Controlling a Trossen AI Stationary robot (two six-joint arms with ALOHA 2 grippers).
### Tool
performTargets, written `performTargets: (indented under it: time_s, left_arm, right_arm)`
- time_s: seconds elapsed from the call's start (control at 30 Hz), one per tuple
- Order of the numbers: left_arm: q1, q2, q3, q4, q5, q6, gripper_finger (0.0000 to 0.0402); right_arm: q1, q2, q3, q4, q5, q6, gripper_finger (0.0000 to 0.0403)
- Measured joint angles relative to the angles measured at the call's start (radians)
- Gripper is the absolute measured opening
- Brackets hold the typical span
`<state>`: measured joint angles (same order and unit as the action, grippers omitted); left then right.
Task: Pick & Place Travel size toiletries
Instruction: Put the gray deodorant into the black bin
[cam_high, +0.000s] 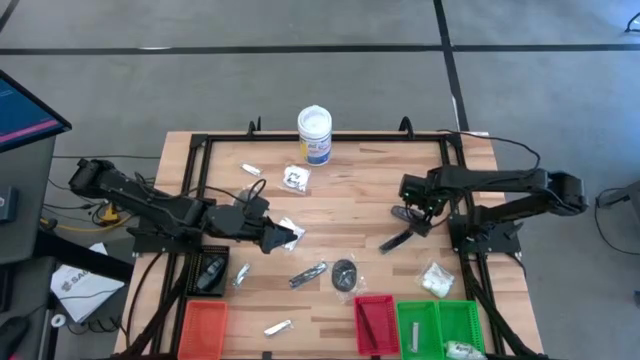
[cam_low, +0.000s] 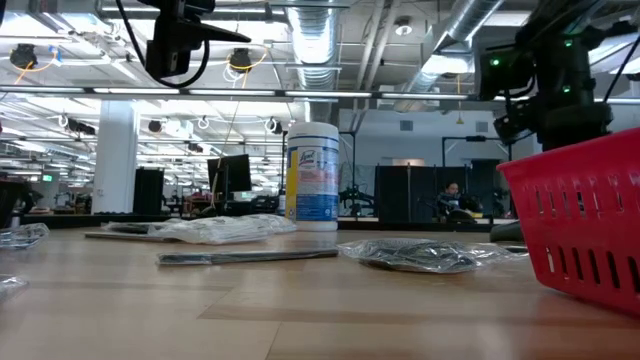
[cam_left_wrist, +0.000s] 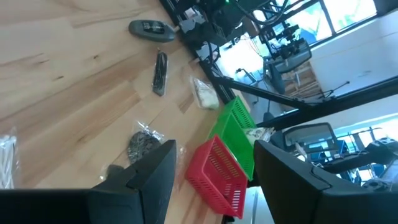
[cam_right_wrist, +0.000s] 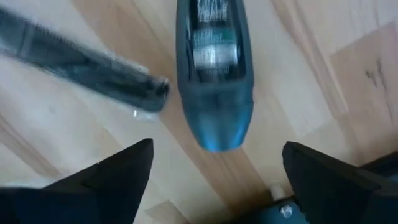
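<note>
Travel toiletries lie scattered on the wooden table (cam_high: 340, 200). My right gripper (cam_high: 411, 216) is open, pointing down over a dark blue-grey oval item (cam_right_wrist: 214, 74), one finger on either side and apart from it. A black stick in clear wrap (cam_right_wrist: 81, 62) lies beside it, also seen in the high view (cam_high: 397, 240). My left gripper (cam_high: 272, 238) is half open, high above the table. Its wrist view shows a dark disc in a packet (cam_left_wrist: 143, 142) and a clear packet with white contents (cam_left_wrist: 204, 93).
A white tub with a blue label (cam_high: 314, 135) stands at the far edge. An orange tray (cam_high: 203, 328), a red tray (cam_high: 375, 322) holding a black stick, and a green tray (cam_high: 440, 326) stand along the near edge. Small packets (cam_high: 296, 178) and a silvery tube (cam_high: 277, 326) lie between.
</note>
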<state>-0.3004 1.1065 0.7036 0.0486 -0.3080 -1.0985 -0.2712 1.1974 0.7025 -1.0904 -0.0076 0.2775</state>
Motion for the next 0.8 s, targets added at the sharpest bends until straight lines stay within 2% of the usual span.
performTargets:
  time_s: [0.13,0.43,0.8]
  left_arm:
    - [0.008,0.0,0.0,0.003,0.0,0.017,0.0209]
    - [0.023,0.0,0.0,0.016,0.009,0.044,0.0209]
    - [0.023,0.0,0.0,0.022,0.01,0.044,0.0209]
  right_arm:
    - [-0.019,0.034,0.003,0.017,0.004,0.0,0.0348]
    - [-0.06,0.207,0.003,0.012,-0.011,0.0,0.0327]
    - [-0.032,0.372,0.07,0.098,-0.047,-0.036,0.0308]
